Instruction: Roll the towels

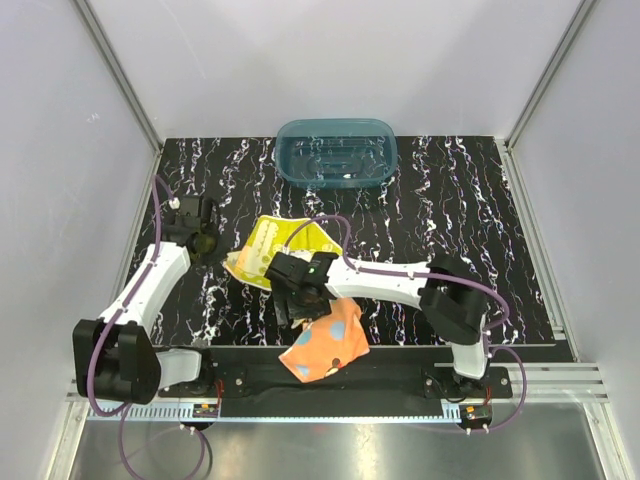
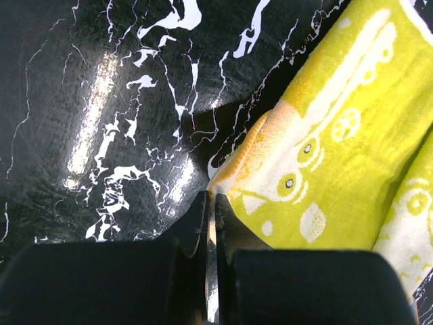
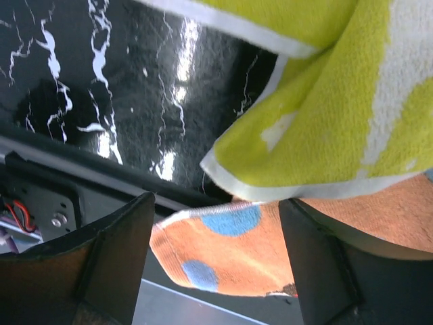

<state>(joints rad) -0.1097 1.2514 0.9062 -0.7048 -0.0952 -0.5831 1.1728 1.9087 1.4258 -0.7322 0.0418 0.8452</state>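
Right gripper (image 3: 216, 208) hangs with its jaws spread wide and nothing in them, the orange dotted towel (image 1: 325, 345) lying below the gap and the white hem of the yellow towel (image 1: 275, 245) draped just above it. The left gripper (image 2: 211, 203) is closed tight, tips at the yellow towel's near left corner; whether any cloth is pinched there I cannot tell. The black marbled table (image 1: 450, 200) offers its widest bare stretch to the right of both cloths, with another patch to the left, while the teal tub (image 1: 336, 152) sits well apart at the far edge. Both towels are crumpled and overlap in the middle, and the orange one spills over the table's near edge onto the black base plate (image 1: 400, 378). A good roll likely needs one cloth drawn clear first and flattened. The right jaws should take only the yellow layer, by its near corner, and pull it towards the open right side. Working close to the near edge risks the cloth sliding off, so move it farther in.
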